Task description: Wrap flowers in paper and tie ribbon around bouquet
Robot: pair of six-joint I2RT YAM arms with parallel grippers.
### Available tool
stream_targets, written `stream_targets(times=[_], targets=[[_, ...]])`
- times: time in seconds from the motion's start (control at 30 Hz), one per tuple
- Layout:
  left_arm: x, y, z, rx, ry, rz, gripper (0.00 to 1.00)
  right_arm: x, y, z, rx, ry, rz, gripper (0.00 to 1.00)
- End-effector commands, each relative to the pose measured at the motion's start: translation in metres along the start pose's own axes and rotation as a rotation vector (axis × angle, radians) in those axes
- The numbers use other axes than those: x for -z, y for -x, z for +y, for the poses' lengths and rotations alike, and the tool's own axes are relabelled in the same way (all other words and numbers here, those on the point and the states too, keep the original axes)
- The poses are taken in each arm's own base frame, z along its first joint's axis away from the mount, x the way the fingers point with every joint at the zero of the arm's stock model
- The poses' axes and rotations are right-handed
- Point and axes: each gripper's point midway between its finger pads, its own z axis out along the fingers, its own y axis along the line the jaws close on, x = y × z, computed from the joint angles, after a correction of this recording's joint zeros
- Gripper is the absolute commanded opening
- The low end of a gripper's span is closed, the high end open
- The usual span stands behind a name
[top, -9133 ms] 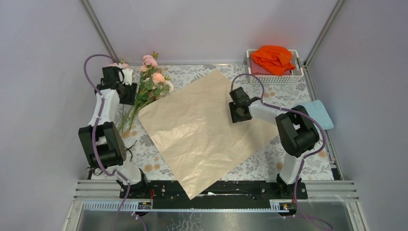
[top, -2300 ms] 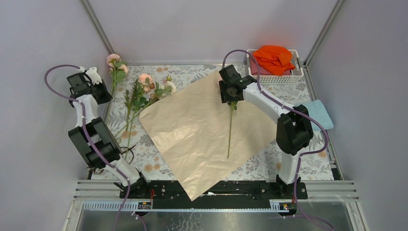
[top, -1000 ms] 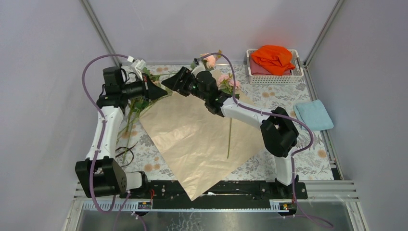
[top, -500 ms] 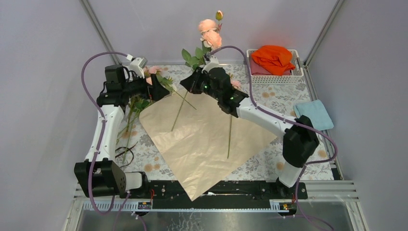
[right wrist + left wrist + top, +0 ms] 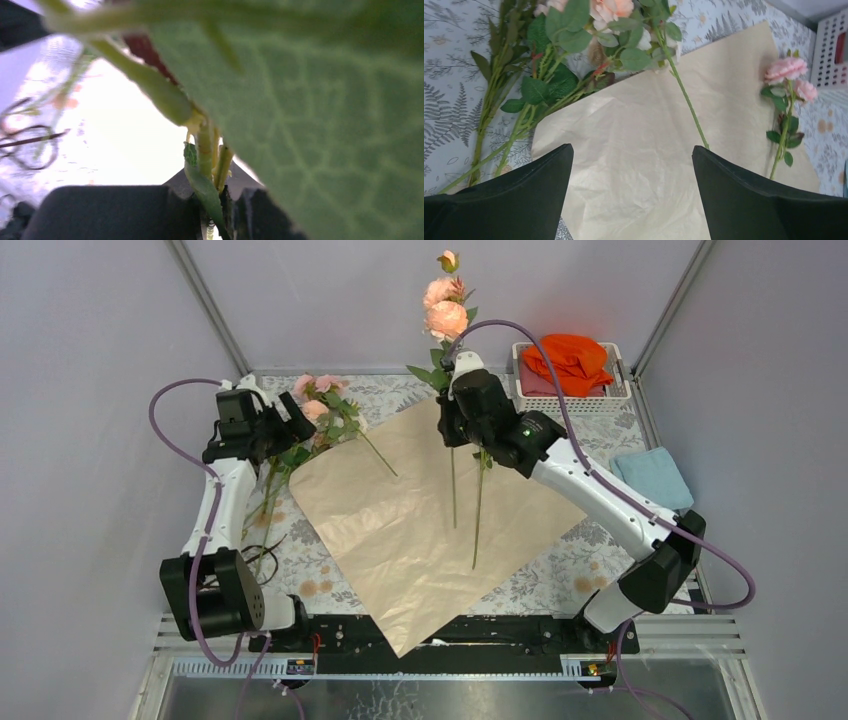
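There is one paper [image 5: 400,530], one basket [image 5: 572,400], one orange cloth [image 5: 570,358], one blue cloth [image 5: 652,478]. Two single flowers [image 5: 447,318] are over the paper; the bunch [image 5: 320,415] beside it cannot be counted.

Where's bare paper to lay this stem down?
Bare: the near-left half of the paper, between the lying stem and the flower pile. Crowded: its far edge, under the held stem and where a pile stem pokes over.

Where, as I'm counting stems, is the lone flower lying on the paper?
Top view: the flower lies on the paper's right half, beside the right pincer's hanging stem.
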Motion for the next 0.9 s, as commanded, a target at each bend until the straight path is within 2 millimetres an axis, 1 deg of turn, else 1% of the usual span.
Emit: stream_targets(times=[0.0,0.03,0.1,0.17,0.2,0.27,0.37,0.4,0.43,0.57,0.63,0.7,0.73,0.8,0.83,0.87], targets=[[0.007,0.040,-0.007,0.069,0.058,-0.215,0.94,0.023,-0.018,-0.061,0.076,-0.268,0.076,0.00],[0.005,0.040,-0.014,0.074,0.055,-0.224,0.93,0.023,-0.025,-0.067,0.065,-0.282,0.084,0.00],[-0.005,0.032,-0.033,0.075,0.036,-0.199,0.93,0.020,-0.038,-0.077,0.028,-0.287,0.096,0.00],[-0.021,0.021,-0.046,0.086,0.029,-0.151,0.93,0.015,-0.049,-0.090,0.002,-0.299,0.113,0.00],[-0.029,0.012,-0.057,0.089,0.022,-0.122,0.93,0.011,-0.055,-0.092,-0.004,-0.294,0.129,0.00],[-0.045,-0.005,-0.071,0.079,0.024,-0.074,0.93,0.000,-0.068,-0.098,-0.039,-0.268,0.179,0.00],[-0.072,-0.030,-0.084,0.056,0.051,-0.008,0.93,-0.021,-0.083,-0.087,-0.062,-0.187,0.268,0.00],[-0.081,-0.038,-0.086,0.054,0.062,0.016,0.94,-0.028,-0.084,-0.084,-0.068,-0.178,0.285,0.00],[-0.089,-0.042,-0.089,0.055,0.070,0.033,0.94,-0.037,-0.087,-0.082,-0.082,-0.172,0.301,0.00],[-0.123,-0.064,-0.087,0.063,0.117,0.130,0.95,-0.076,-0.096,-0.067,-0.201,-0.061,0.356,0.00],[-0.136,-0.071,-0.087,0.065,0.131,0.159,0.95,-0.095,-0.104,-0.072,-0.228,-0.082,0.371,0.01],[-0.147,-0.077,-0.087,0.066,0.139,0.176,0.94,-0.111,-0.115,-0.079,-0.247,-0.102,0.395,0.10],[-0.151,-0.080,-0.085,0.069,0.144,0.188,0.94,-0.119,-0.120,-0.081,-0.256,-0.109,0.408,0.21],[-0.160,-0.087,-0.085,0.072,0.146,0.214,0.93,-0.131,-0.130,-0.087,-0.263,-0.129,0.437,0.50],[-0.163,-0.091,-0.084,0.074,0.146,0.228,0.92,-0.134,-0.133,-0.090,-0.255,-0.148,0.448,0.57],[-0.167,-0.093,-0.084,0.076,0.143,0.239,0.91,-0.134,-0.136,-0.093,-0.246,-0.165,0.464,0.61]])
